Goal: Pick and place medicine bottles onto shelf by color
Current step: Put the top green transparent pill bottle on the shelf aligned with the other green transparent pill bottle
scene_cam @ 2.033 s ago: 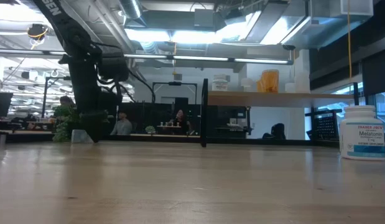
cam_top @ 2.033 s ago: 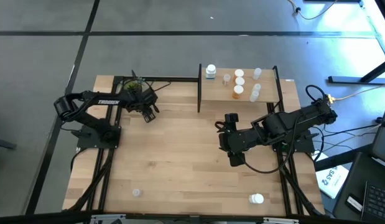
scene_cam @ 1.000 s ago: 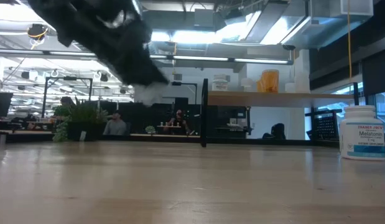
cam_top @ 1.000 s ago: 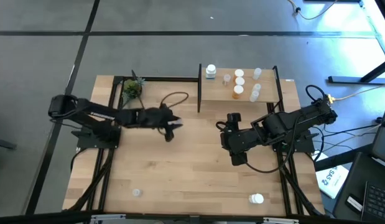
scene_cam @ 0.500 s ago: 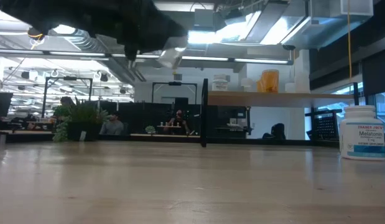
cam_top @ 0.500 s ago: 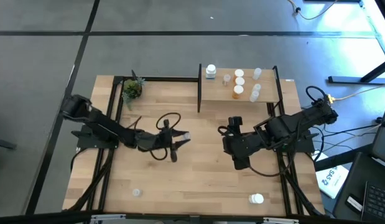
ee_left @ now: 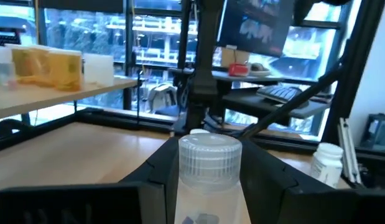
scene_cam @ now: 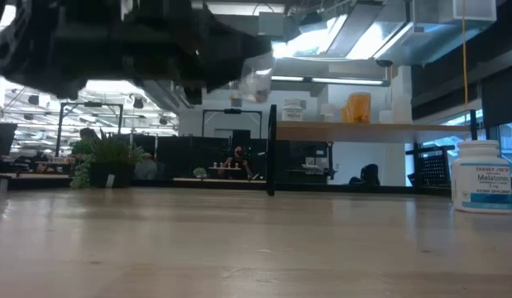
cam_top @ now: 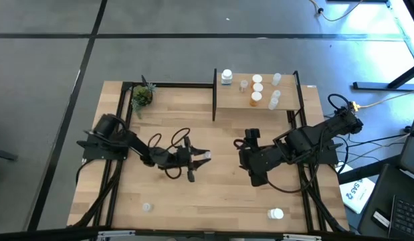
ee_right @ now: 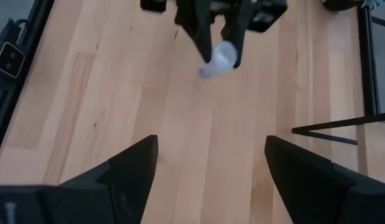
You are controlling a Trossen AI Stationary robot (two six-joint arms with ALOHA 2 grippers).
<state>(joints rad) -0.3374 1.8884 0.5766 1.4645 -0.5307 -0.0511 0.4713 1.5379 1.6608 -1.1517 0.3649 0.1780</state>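
My left gripper (cam_top: 196, 161) hovers over the middle of the table, shut on a clear medicine bottle (cam_top: 204, 156) with a ribbed clear cap (ee_left: 209, 151). The same bottle shows in the right wrist view (ee_right: 220, 58) and in the low view (scene_cam: 257, 79). My right gripper (cam_top: 255, 175) hangs open over the table to its right, pointing down at a slant, with nothing between its fingers (ee_right: 133, 168). The shelf (cam_top: 233, 99) at the far edge carries several bottles, white, clear and orange. My left gripper pinches the clear bottle's body (ee_left: 180, 190), below the cap, between its two fingers. The fingers run about level from the table's left and cross the upright bottle. The cap end points up, above the fingertips. The bottle is clear of the table.
A white bottle (cam_top: 276, 213) stands near the table's front right, and also shows in the low view (scene_cam: 482, 176). A small clear bottle (cam_top: 147, 207) sits at the front left. A green potted plant (cam_top: 142, 96) stands at the far left. Black posts (cam_top: 214, 94) flank the shelf.
My left gripper has swung with the clear bottle from beside the plant toward the table's middle and near edge, rising. It has tipped from pointing down to about level. The bottle stays between its fingers, clear of the table.
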